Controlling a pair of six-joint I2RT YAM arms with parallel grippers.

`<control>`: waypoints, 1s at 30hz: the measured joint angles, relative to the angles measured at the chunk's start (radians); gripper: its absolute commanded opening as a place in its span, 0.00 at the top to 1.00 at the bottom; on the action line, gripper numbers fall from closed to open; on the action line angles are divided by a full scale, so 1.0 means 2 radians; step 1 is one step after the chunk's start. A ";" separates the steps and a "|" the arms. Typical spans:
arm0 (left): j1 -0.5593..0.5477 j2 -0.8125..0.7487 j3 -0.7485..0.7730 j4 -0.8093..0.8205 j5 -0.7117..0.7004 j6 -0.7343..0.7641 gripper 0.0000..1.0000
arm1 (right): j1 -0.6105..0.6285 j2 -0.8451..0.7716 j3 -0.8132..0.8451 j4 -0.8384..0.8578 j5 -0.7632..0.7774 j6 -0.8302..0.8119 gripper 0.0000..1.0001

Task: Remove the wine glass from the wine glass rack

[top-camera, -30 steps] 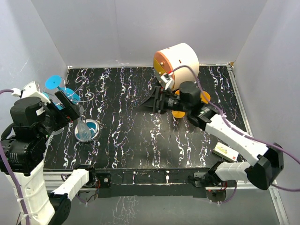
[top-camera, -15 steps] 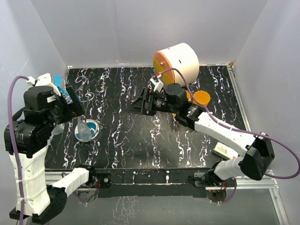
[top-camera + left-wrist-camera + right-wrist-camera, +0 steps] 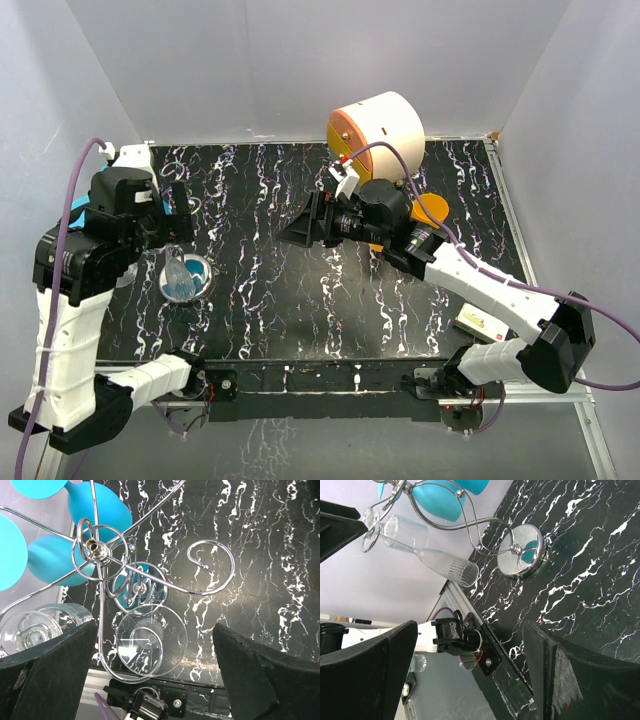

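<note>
The chrome wire wine glass rack stands at the table's left, seen from above in the left wrist view. Its shiny disc base shows in the top view and in the right wrist view. Blue glasses and clear wine glasses hang from its curled arms. One clear glass shows hanging, tilted, in the right wrist view. My left gripper hovers open above the rack, holding nothing. My right gripper is open and empty at mid-table, pointing left at the rack from well away.
A round white-and-orange drawer cabinet stands at the back, with an orange disc beside it. A small pale box lies at the front right. White walls close in the table; the front rail runs just below the rack.
My left arm has dipped slightly and swung back over the rack, its wrist turning to look down on it. My right gripper moved left toward the rack, then eased back slightly.
</note>
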 measured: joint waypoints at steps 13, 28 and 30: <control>-0.017 0.010 -0.031 -0.003 -0.031 0.009 0.04 | -0.002 -0.016 -0.001 -0.011 0.024 -0.025 0.14; -0.017 0.020 -0.032 -0.020 -0.053 -0.005 0.14 | -0.002 -0.024 -0.007 -0.023 0.033 -0.033 0.13; -0.017 0.020 -0.032 -0.021 -0.053 -0.005 0.10 | -0.002 -0.024 -0.009 -0.024 0.033 -0.033 0.13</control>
